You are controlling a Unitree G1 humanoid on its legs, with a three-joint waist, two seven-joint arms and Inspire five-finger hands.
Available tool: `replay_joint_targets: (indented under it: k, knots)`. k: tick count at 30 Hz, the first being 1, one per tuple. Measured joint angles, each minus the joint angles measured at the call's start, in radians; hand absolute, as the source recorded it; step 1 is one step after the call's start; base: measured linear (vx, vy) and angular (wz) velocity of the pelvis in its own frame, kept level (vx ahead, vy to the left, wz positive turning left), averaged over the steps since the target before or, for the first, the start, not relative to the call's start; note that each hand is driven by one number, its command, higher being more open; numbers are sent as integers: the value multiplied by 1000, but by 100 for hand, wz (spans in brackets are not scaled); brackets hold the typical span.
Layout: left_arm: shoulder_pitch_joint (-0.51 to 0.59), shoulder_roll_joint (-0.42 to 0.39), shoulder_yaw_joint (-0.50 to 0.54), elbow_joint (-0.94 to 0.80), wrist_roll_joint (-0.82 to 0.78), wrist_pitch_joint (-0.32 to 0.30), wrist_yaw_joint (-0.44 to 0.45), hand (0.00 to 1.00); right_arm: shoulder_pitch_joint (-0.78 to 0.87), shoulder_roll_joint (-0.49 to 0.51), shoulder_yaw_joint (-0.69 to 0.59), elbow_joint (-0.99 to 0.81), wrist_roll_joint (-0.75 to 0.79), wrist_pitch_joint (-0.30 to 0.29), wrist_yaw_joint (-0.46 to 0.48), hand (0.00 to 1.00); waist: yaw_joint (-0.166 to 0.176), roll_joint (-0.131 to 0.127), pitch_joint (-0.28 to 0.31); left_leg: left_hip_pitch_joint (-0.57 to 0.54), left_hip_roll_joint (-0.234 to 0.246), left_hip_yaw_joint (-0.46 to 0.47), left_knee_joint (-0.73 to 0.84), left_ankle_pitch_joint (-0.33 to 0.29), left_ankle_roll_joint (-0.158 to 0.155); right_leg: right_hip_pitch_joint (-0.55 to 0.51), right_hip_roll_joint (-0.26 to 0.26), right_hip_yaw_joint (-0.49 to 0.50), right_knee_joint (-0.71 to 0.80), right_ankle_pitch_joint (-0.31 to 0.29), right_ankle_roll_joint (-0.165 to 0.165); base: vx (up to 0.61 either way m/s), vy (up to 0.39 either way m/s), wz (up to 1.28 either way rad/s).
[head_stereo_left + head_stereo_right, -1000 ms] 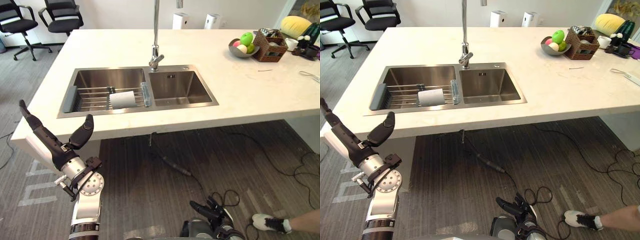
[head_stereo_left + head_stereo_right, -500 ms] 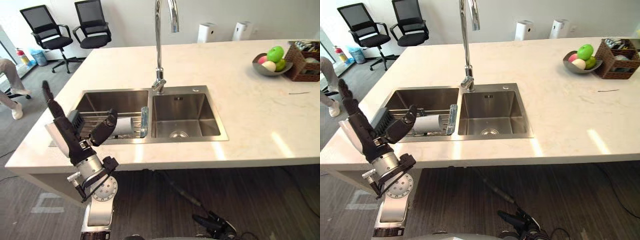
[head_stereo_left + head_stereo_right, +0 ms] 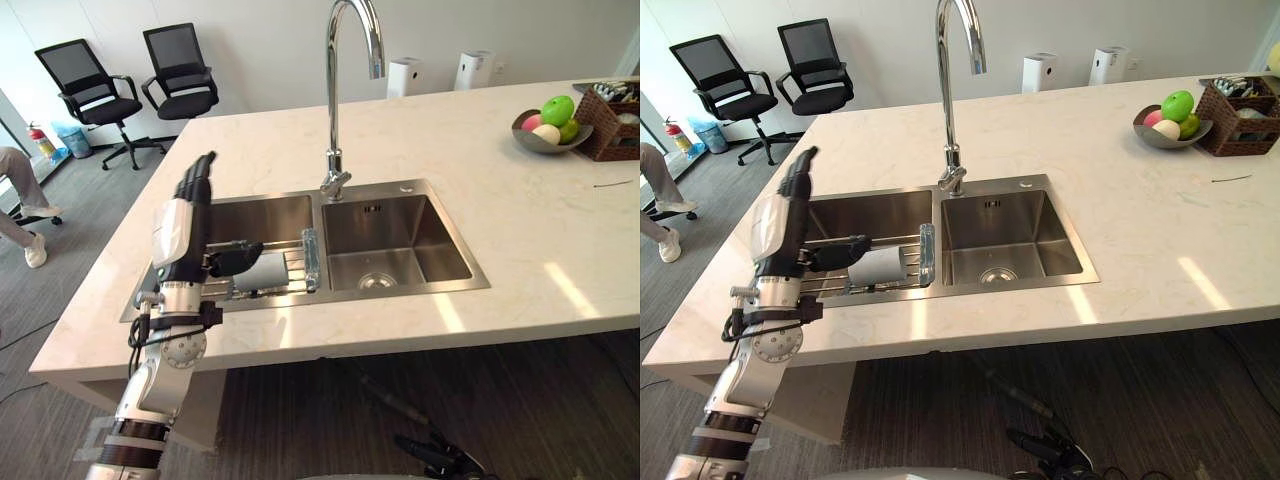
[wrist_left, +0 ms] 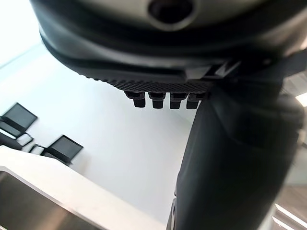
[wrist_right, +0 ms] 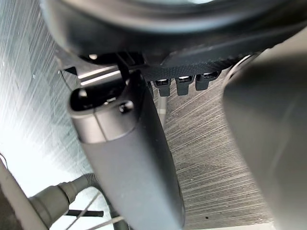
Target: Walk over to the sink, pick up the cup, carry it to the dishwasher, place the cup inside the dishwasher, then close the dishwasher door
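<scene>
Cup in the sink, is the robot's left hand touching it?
No. In both eye views the left hand's thumb overlaps the edge of the cup, but the hand is well above it.

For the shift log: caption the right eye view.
Open left hand upright, thumb toward the white cup lying on the rack in the left basin of the sink.

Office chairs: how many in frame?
2, both on the floor past the counter's far left corner: the left chair and the right chair close beside it. More may be out of view.
</scene>
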Motion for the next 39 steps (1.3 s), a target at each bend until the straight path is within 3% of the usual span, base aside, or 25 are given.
replay_joint_targets:
  k: [3, 4, 5, 6, 7, 11, 18, 29, 39]
  knots:
    - [-81, 76, -60, 10, 1, -11, -142, 100, 21, -4, -20, -47, -8, -11, -1, 100, -28, 0, 1, 24, -36, -6, -13, -8, 39, -73, -37, 27, 152, -11, -27, 36, 82, -17]
    - [-110, 88, -73, 28, 1, -6, -189, 100, 19, 7, -14, -47, -13, -7, 2, 100, -29, -2, -13, 24, -27, 6, -12, -6, 43, -52, -15, 35, 86, 15, -27, 85, 66, -35]
    - [-126, 101, -81, 32, 1, -1, -208, 100, 20, 13, -5, -46, -14, -4, 5, 100, -28, -5, -19, 22, -25, 14, -13, -6, 43, -28, -3, 34, 24, 30, -17, 85, 27, -45]
    - [-157, 131, -91, 42, 1, 9, -246, 100, 13, 17, 14, -35, -20, 2, 5, 100, -27, -16, -20, 8, -15, 32, -14, -5, 42, 7, 18, 41, -99, 83, 20, 44, -6, -46]
    - [-182, 148, -93, 63, 3, 23, -285, 100, 9, 17, 23, -28, -19, 10, 10, 100, -29, -20, -10, 3, -5, 40, -14, -2, 40, 22, 34, 49, -154, 117, 8, 20, -7, -42]
    - [-189, 160, -103, 129, 42, 65, -388, 100, 19, 15, 39, -28, -17, 15, 15, 100, -46, -29, -5, 10, 6, 43, -16, -1, 37, 38, 50, 57, -191, 135, 3, 9, -20, -13]
    - [-188, 216, -120, 146, 41, 112, -550, 100, 13, -2, 48, -24, -19, 59, 31, 100, -11, -29, -4, 9, 36, 45, -24, 6, 18, 45, 79, 55, -215, 139, -14, -27, -24, -1]
    - [-183, 215, -119, 150, 37, 150, -620, 100, -12, -23, 81, -3, -20, 93, 31, 100, -6, -28, -5, -7, 36, 18, -23, 0, 8, 79, 84, 15, -271, 157, -5, 47, -9, 9]
    - [-183, 204, -119, 178, 36, 164, -625, 100, -29, -27, 90, -1, -20, 124, 31, 100, -19, -26, -9, 1, 40, 19, -24, 0, 5, 92, 89, 11, -278, 159, -9, -8, -7, 1]
